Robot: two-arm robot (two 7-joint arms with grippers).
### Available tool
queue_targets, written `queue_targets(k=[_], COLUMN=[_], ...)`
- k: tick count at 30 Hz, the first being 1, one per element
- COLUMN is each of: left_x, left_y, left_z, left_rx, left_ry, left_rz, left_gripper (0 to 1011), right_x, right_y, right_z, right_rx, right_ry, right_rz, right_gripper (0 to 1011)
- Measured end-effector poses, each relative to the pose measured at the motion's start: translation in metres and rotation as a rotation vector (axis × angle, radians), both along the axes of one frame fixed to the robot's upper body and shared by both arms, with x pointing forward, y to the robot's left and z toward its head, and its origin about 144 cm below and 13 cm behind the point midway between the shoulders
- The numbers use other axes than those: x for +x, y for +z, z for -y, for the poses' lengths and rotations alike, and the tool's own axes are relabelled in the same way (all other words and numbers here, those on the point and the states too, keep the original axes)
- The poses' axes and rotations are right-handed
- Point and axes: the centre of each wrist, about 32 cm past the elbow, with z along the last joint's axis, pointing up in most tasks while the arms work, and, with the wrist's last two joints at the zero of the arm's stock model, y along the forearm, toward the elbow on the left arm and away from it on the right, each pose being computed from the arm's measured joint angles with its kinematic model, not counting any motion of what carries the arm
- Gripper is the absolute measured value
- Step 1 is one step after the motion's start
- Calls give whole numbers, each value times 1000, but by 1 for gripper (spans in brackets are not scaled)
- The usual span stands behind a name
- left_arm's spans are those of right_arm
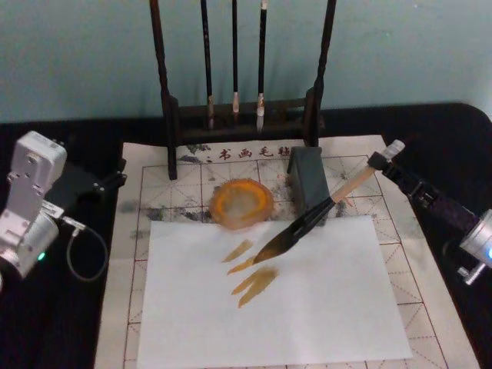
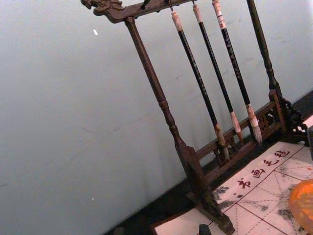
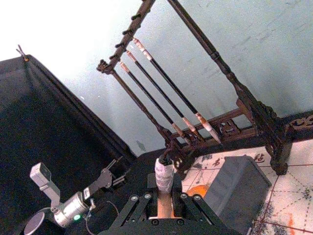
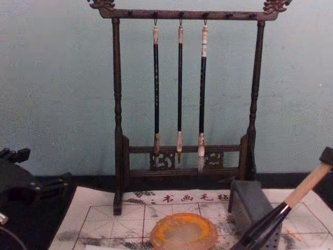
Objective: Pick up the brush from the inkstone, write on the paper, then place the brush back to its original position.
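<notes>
- Gripping the upper end of the brush (image 1: 323,211), the right gripper (image 1: 380,161) reaches in from the right side of the tabletop (image 1: 61,323). Its jaws are closed on the tan handle just below the whitish end cap.
- In the right wrist view I see that cap (image 3: 165,177) rising between the two fingers (image 3: 142,205).
- I see the brush slanting down and leftward from the gripper, passing in front of the grey block (image 1: 307,181). Its dark bristles are low over a plain white sheet (image 1: 323,307).
- The tip sits just beside a few amber-brown strokes (image 1: 250,273) on that sheet. I cannot tell whether it touches.
- The white sheet lies on the paper (image 1: 154,200), whose red grid lines and row of red characters show around it.
- The inkstone (image 1: 242,201) rests on the paper just behind the white sheet, left of the grey block. The brush is apart from it.
- Behind these stands a dark wooden rack (image 1: 165,100) with three slim brushes (image 1: 234,61) hanging from it.
- The left gripper (image 1: 108,183) is parked off the paper's left edge. It is open.
</notes>
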Motion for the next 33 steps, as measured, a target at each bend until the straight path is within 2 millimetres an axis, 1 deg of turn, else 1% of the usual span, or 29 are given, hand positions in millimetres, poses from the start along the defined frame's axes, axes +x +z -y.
queue_targets(k=[12,18,33], left_x=[0,0,0], left_y=[0,0,0], left_z=[0,0,0], left_rx=[0,0,0], left_ry=[0,0,0], left_rz=[0,0,0], left_gripper=[1001,1001,1001], right_x=[0,3,24], right_y=[-2,-4,-6], right_z=[-5,-12,-39], right_rx=[15,33,72], right_ry=[-17,-50,-140], right_rz=[-2,-2,5], right_gripper=[187,187,187])
